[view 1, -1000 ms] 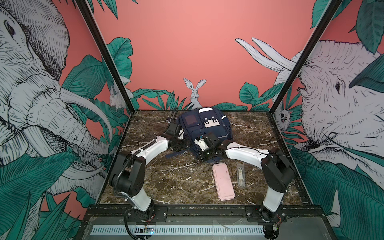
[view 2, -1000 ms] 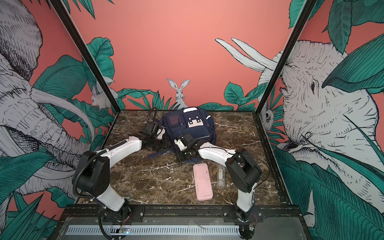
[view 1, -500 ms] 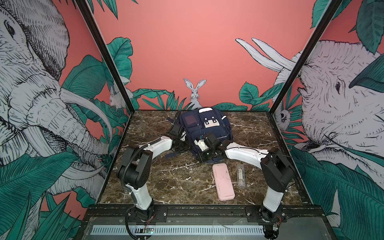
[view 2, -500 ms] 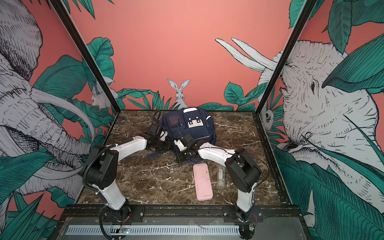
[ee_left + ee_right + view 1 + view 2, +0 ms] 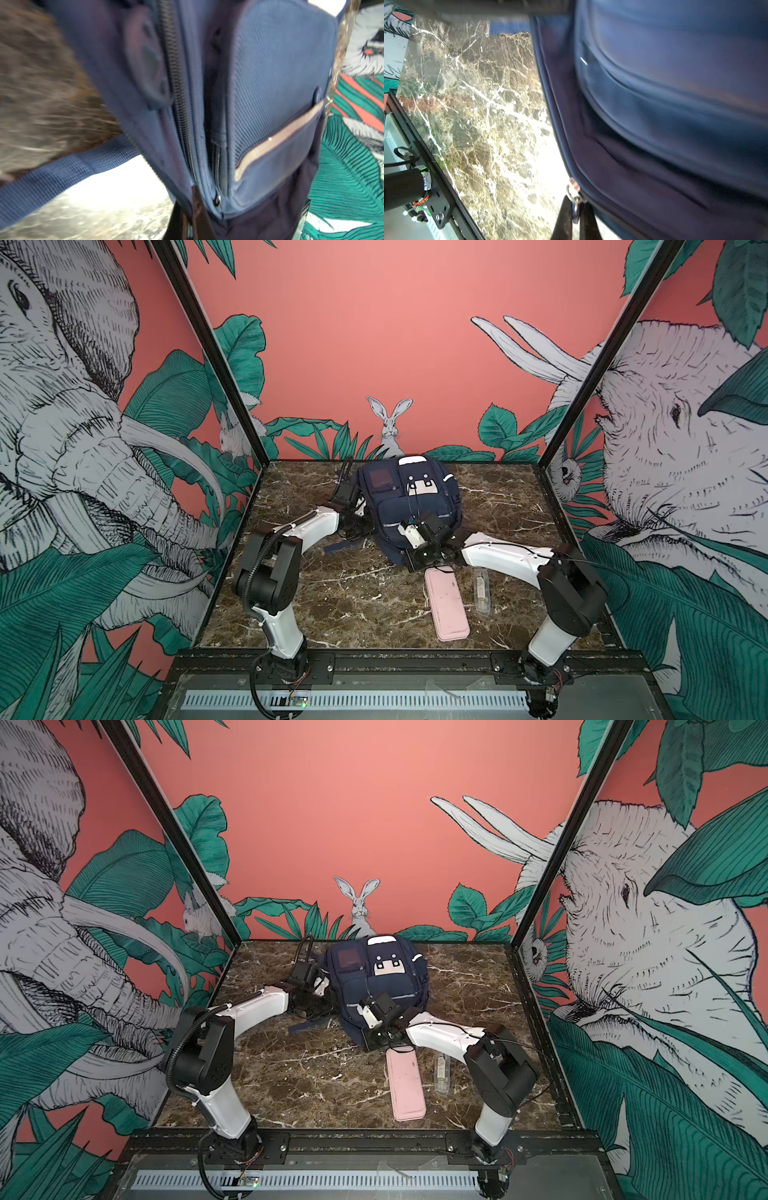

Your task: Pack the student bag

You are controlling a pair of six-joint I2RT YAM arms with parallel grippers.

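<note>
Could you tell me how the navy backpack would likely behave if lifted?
Probably floppy: the student bag is soft fabric, slumped on the table. Lifted by one edge, it would likely sag and fold. Its loose strap may drag.

The back wall (image 5: 395, 323) is pink, with a white rabbit (image 5: 390, 423) painted low among green leaves (image 5: 316, 435). Big grey elephants (image 5: 62, 427) fill both sides. Black posts (image 5: 208, 352) stand in the corners. The table top (image 5: 353, 605) is dark brown with white veins, maybe marble. A bright light (image 5: 539, 155) shines off it.
</note>
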